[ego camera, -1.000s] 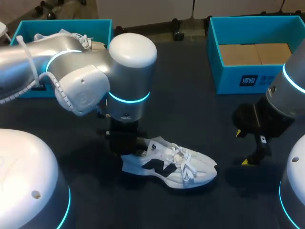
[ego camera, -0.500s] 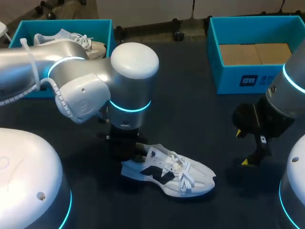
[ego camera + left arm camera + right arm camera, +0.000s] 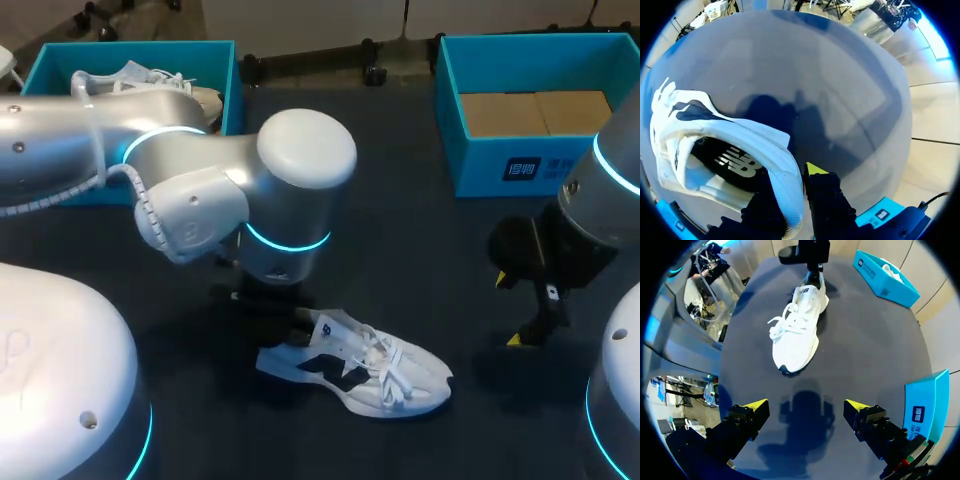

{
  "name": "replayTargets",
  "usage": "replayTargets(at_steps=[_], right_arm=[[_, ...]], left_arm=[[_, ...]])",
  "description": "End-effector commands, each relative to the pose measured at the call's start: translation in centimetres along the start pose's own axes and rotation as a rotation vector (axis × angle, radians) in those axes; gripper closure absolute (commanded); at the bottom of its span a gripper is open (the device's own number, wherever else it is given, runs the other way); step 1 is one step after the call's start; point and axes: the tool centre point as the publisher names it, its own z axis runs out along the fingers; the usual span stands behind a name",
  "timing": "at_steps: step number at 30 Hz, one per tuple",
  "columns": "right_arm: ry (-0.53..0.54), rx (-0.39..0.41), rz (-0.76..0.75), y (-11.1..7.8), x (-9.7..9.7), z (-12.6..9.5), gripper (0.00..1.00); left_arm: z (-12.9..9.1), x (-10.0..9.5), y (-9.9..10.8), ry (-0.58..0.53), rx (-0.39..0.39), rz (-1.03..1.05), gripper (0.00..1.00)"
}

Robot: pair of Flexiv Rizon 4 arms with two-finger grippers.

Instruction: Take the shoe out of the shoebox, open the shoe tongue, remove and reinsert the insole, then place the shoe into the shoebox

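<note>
A white shoe [image 3: 360, 370] with black side marks lies upright on the dark table [image 3: 400, 250], toe pointing right. My left gripper [image 3: 298, 325] stands over its heel, shut on the heel collar. In the left wrist view the heel wall of the shoe [image 3: 700, 135] runs between the fingers of that gripper [image 3: 795, 175], one finger inside and one outside. The dark insole shows inside the opening. My right gripper [image 3: 535, 320] hangs open to the right of the toe, apart from it. In the right wrist view the shoe [image 3: 797, 335] lies ahead of the right gripper [image 3: 805, 410], with the left gripper [image 3: 812, 275] at its far end.
A blue shoebox [image 3: 50, 60] at the back left holds another white shoe [image 3: 140, 80]. A second blue box [image 3: 470, 150] at the back right has brown cardboard on its floor. My left arm's bulky wrist [image 3: 290, 200] hangs over the table's middle.
My left arm has shifted right and toward the front edge, and the shoe in its grip has moved a little forward with it. The right arm has not moved.
</note>
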Motion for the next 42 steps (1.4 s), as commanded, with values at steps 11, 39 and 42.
replayTargets(at_steps=[11, 39, 42], right_arm=[[-0.002, 0.000, 0.000, -0.1, 0.1, 0.1, 0.00], [-0.002, 0.000, 0.000, -0.1, 0.1, 0.1, 0.00], [-0.002, 0.000, 0.000, -0.1, 0.1, 0.1, 0.00]], left_arm=[[-0.2, -0.4, 0.7, -0.006, 0.010, 0.007, 0.00], [-10.5, 6.9, -1.7, -0.466, 0.305, -0.348, 0.00], [-10.5, 7.2, -2.1, -0.505, 0.324, -0.390, 0.00]])
